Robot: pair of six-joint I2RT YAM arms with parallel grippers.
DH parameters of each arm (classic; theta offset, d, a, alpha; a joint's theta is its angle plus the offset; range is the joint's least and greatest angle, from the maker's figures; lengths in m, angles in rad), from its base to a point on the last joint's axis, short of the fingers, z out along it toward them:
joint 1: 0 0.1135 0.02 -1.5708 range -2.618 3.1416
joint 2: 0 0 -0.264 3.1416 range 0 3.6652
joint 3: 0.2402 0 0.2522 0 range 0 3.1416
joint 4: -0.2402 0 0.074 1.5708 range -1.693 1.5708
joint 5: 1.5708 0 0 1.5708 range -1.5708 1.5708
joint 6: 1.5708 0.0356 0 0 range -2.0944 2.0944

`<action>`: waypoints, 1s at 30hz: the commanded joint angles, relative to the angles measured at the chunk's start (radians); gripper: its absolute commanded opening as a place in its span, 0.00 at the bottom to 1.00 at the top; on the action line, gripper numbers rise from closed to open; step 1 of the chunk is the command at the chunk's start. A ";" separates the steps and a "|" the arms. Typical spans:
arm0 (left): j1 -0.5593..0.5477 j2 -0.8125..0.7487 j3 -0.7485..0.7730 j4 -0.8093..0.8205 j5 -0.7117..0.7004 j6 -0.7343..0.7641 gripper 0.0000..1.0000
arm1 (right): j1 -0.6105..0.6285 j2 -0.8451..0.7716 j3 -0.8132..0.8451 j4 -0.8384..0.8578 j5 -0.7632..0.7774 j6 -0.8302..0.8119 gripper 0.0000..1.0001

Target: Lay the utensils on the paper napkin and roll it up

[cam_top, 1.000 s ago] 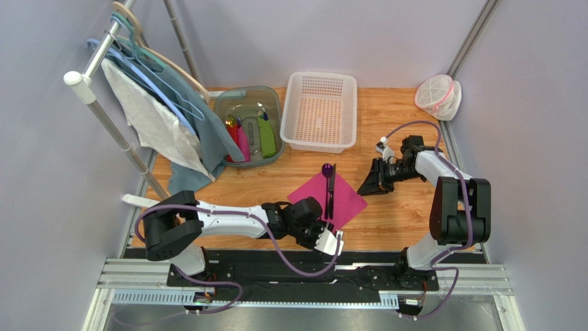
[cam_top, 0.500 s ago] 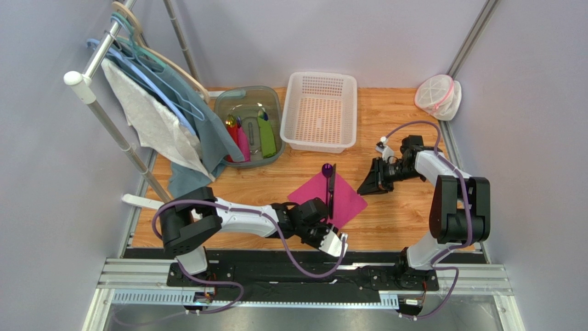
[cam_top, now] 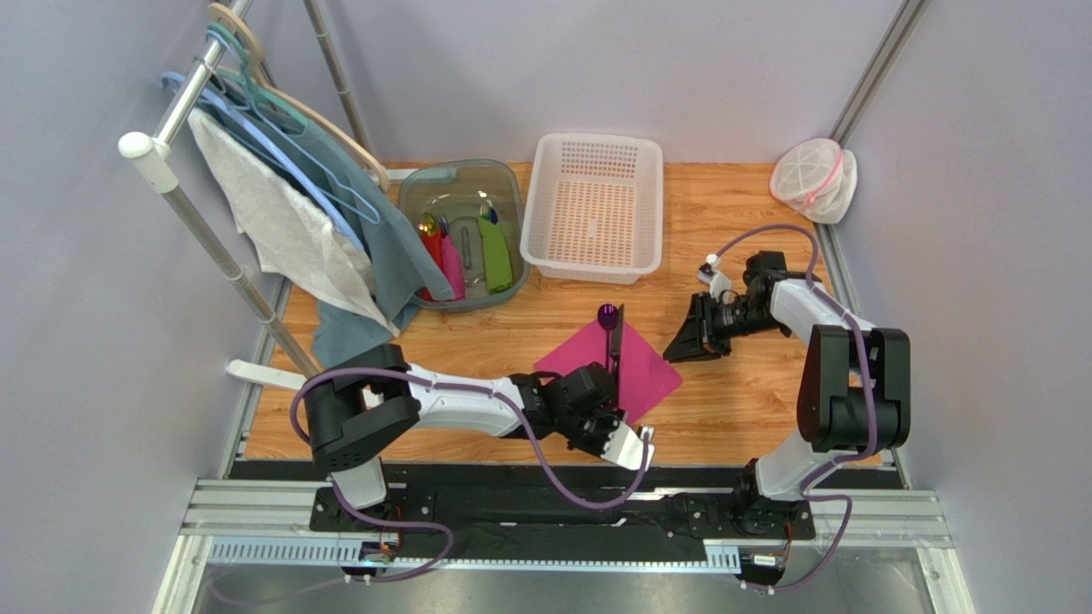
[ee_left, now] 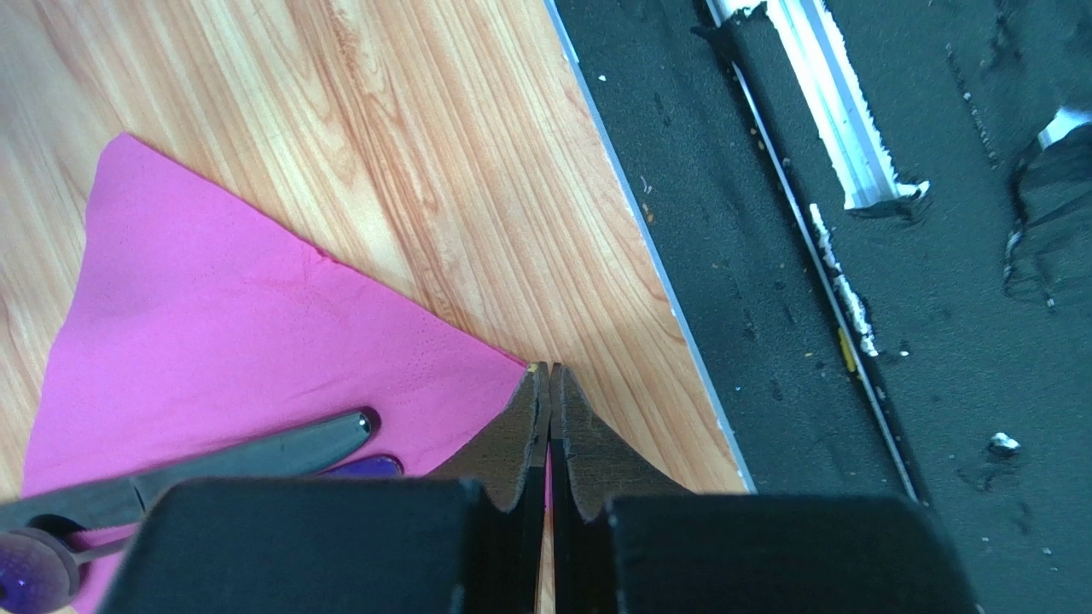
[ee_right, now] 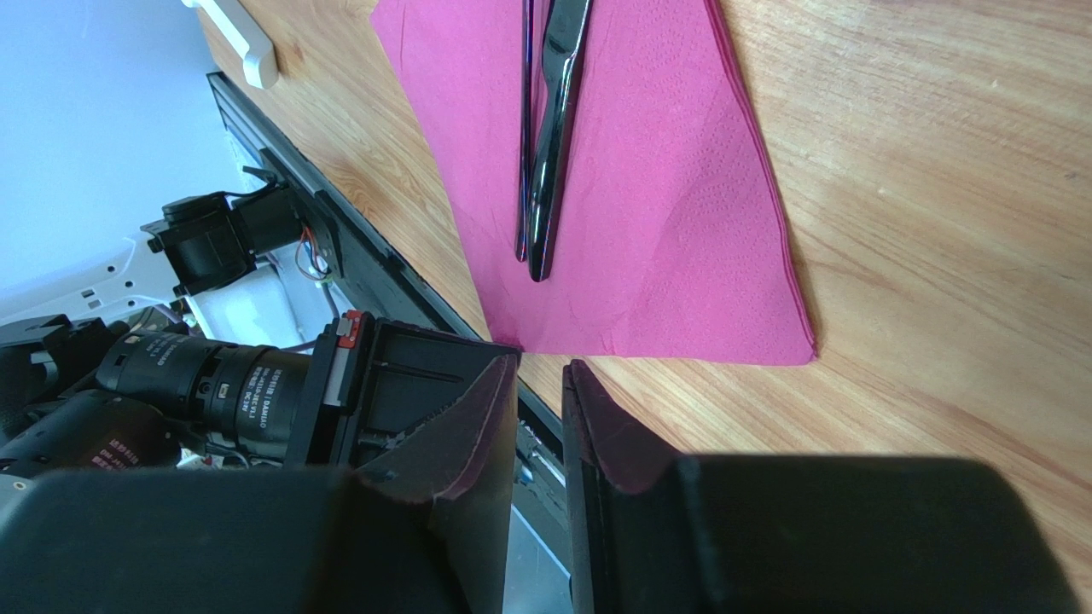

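Left arm [cam_top: 442, 399] stretched low and rightward, forearm nearly level. Left hand [ee_left: 549, 381] has its fingers [ee_left: 510, 441] pressed together on a corner of the paper napkin [ee_left: 256, 346], a pink sliver showing between them. Right arm [cam_top: 840, 365] folded at the elbow, forearm reaching leftward. Right hand [ee_right: 542, 377] held low, fingers narrowly parted, gripping nothing.

napkin [cam_top: 645, 362] near corner hidden under left end effector [cam_top: 610, 417], spoon [ee_left: 26, 566] bowl cropped

Two utensils [cam_top: 615, 348], one napkin [cam_top: 651, 372]
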 commanded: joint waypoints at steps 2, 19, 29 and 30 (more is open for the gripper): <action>0.001 -0.056 0.085 -0.061 0.029 -0.076 0.00 | 0.001 -0.034 0.003 0.007 -0.013 0.006 0.23; 0.154 0.025 0.249 -0.116 0.032 -0.131 0.00 | 0.003 0.010 -0.009 -0.018 -0.091 0.013 0.20; 0.184 0.102 0.288 -0.076 0.012 -0.136 0.00 | 0.065 0.081 -0.031 -0.028 -0.113 0.019 0.20; 0.184 0.110 0.291 -0.075 0.009 -0.139 0.00 | 0.108 0.088 -0.031 -0.025 -0.108 0.021 0.20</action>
